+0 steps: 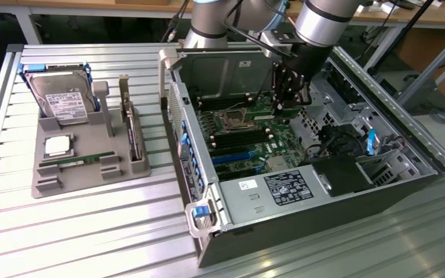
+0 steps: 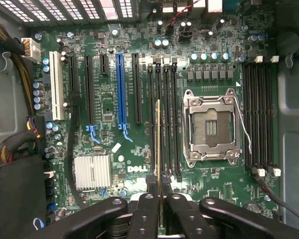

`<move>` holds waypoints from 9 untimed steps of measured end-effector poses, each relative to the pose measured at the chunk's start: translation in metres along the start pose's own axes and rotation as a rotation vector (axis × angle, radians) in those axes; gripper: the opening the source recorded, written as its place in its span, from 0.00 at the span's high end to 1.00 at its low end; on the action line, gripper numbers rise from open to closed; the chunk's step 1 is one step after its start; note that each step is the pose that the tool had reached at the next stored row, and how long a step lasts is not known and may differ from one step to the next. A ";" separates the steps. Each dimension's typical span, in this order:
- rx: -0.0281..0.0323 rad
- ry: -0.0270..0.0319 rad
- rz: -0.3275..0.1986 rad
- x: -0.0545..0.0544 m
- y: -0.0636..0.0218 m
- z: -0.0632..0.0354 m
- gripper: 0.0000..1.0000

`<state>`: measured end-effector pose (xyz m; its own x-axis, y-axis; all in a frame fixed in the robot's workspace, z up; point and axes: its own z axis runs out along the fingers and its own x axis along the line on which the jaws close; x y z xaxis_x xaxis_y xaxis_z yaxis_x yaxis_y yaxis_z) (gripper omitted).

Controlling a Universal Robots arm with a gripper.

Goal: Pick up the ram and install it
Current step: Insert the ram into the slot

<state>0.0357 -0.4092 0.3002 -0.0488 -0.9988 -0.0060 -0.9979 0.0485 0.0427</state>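
Note:
My gripper is shut on the ram, a thin green stick seen edge-on, running lengthwise between the black fingers. The ram hangs just over the bank of black memory slots beside the empty processor socket on the green motherboard. I cannot tell whether it touches a slot. In the exterior view the gripper reaches down into the open computer case above the motherboard.
A second bank of memory slots lies beyond the socket. At the exterior view's left a grey holder carries a hard drive, a silver processor chip, another green stick and an upright expansion card. Cables crowd the case.

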 end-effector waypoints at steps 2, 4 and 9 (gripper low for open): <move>0.0000 0.0001 0.000 0.000 -0.0001 0.0009 0.87; 0.0000 0.0000 0.000 0.000 -0.0001 0.0022 0.87; 0.0000 0.0000 0.000 0.000 -0.0002 0.0046 0.87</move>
<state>0.0357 -0.4092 0.2956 -0.0488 -0.9988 -0.0060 -0.9979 0.0485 0.0427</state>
